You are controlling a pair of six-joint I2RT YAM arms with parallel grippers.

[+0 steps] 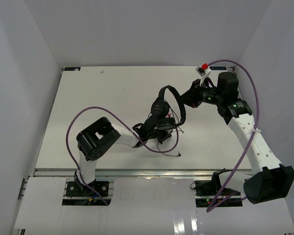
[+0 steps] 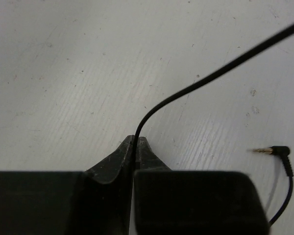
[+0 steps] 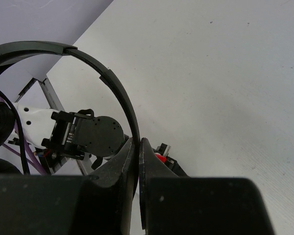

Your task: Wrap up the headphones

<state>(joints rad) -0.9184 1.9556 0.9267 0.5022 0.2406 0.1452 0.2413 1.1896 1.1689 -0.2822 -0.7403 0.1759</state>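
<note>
The black headphones (image 1: 162, 108) stand lifted over the middle of the white table (image 1: 103, 98), headband (image 1: 179, 100) arched to the right and earcups low on the left. My right gripper (image 1: 187, 98) is shut on the thin headband (image 3: 110, 81), which runs down between its fingertips (image 3: 137, 145). My left gripper (image 1: 153, 128) sits by the lower earcup, shut on the thin black cable (image 2: 210, 73), which leaves its tips (image 2: 136, 142) and curves up to the right. The cable's angled plug (image 2: 272, 150) lies on the table beside it, at the cable's loose end (image 1: 180, 155).
Thick purple robot cables (image 1: 255, 93) loop from the left arm (image 1: 112, 115) and over the right arm. A small red-and-white part (image 1: 203, 68) sits on the right arm's wrist. White walls close in the table on three sides. The left arm's wrist (image 3: 88, 134) shows behind the headband.
</note>
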